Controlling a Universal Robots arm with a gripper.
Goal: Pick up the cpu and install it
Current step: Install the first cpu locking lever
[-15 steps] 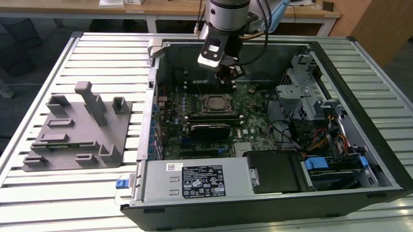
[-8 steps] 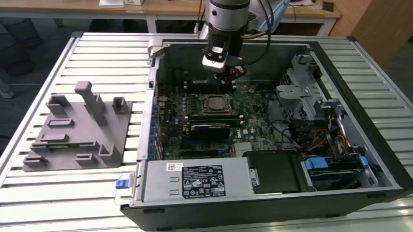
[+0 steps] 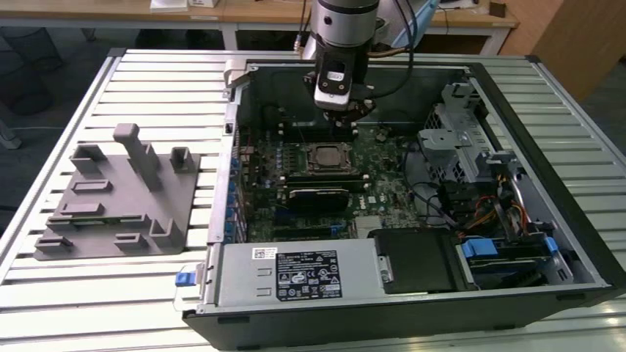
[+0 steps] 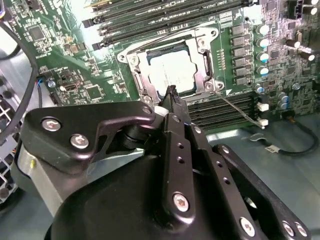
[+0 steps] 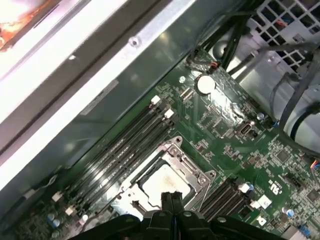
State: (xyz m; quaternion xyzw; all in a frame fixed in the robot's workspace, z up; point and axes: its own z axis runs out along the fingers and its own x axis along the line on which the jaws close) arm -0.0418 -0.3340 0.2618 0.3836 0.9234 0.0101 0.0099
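Cpu (image 4: pixel 170 74) seated in socket (image 4: pixel 134 59) | gripper (image 4: pixel 171 95) above it, fingers clenched, empty | install step not yet complete

Your exterior cam sits high, looking down at whole open computer case (image 3: pixel 411 183) on slatted table (image 3: pixel 146 286), both wrist cams ride close above the green board (image 4: pixel 75 75), angled down past gripper (image 4: pixel 171 92), both share socket (image 5: pixel 167 182) w/ memory slots.
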